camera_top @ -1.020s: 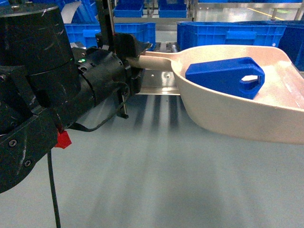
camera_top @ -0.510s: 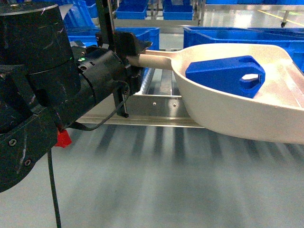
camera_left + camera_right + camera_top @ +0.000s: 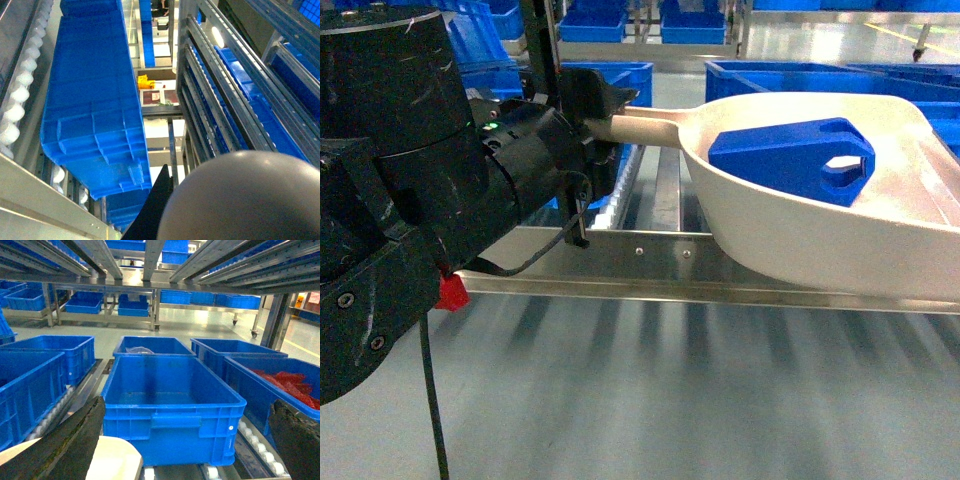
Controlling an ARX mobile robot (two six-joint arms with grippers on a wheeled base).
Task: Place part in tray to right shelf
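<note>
The cream tray (image 3: pixel 800 235) hangs level in front of the right shelf (image 3: pixel 670 262), its scoop over the shiny front rail. My left gripper (image 3: pixel 610 125) is shut on the tray's handle (image 3: pixel 650 125). The blue part (image 3: pixel 785 160) lies inside the scoop, apart from both grippers. In the left wrist view the rounded handle end (image 3: pixel 245 200) fills the lower right beside one black finger (image 3: pixel 155 210). My right gripper (image 3: pixel 182 445) is open with nothing between its fingers, and a corner of the tray (image 3: pixel 112 460) shows low on the left.
Large blue crates (image 3: pixel 170 405) stand in the roller lanes behind the rail, one (image 3: pixel 287 382) holding red pieces. White rollers (image 3: pixel 618 205) run back between the crates. More racks with blue crates (image 3: pixel 95 100) stand beyond.
The shelf's front rail has come nearer and lower in the head view, and the floor strip before it has shrunk. Tray, part and left gripper keep their places relative to the camera.
</note>
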